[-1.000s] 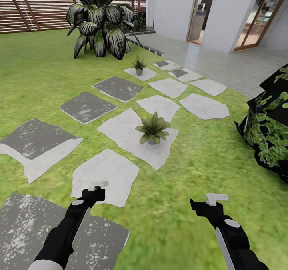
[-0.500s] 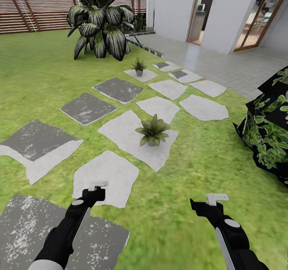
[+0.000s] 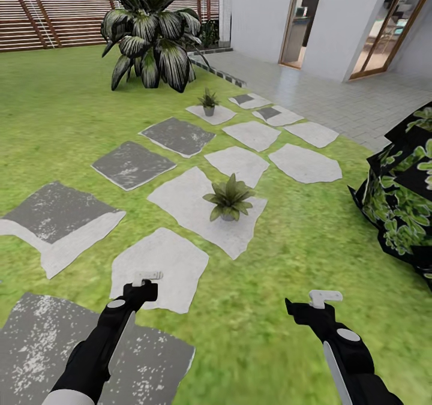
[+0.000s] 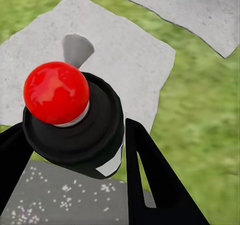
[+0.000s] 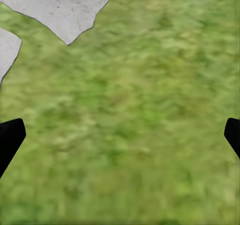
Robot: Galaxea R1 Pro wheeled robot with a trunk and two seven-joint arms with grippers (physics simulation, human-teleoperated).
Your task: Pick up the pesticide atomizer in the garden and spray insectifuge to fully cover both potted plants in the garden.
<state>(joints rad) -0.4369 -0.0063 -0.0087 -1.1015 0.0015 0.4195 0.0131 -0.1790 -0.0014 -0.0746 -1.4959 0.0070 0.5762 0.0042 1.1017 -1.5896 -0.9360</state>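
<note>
Head view: your left gripper (image 3: 144,282) hangs over the near edge of a pale stepping stone (image 3: 159,267), and your right gripper (image 3: 315,306) hangs over bare lawn (image 3: 288,243). The near potted plant (image 3: 228,198) sits at 12 o'clock on a white slab (image 3: 192,204), close to that slab's right edge. The far potted plant (image 3: 208,101) stands further out on the same bearing, on its own small stone. Open grass runs from 9 to 11 o'clock up to the wooden fence (image 3: 48,21). The striped palm (image 3: 150,27) blocks 11 o'clock and the dark leafy bush (image 3: 405,201) crowds 2 o'clock. The paved patio (image 3: 336,93) borders the lawn at 1 o'clock.

Left wrist view: your left gripper (image 4: 75,130) is clamped on the pesticide atomizer (image 4: 80,130), a dark bottle with a red cap, with a finger (image 4: 150,185) against each side. Stone and grass lie beneath.

Right wrist view: your right gripper (image 5: 122,135) is spread wide over grass, with nothing between its fingers and a stone's edge (image 5: 65,10) beyond.
</note>
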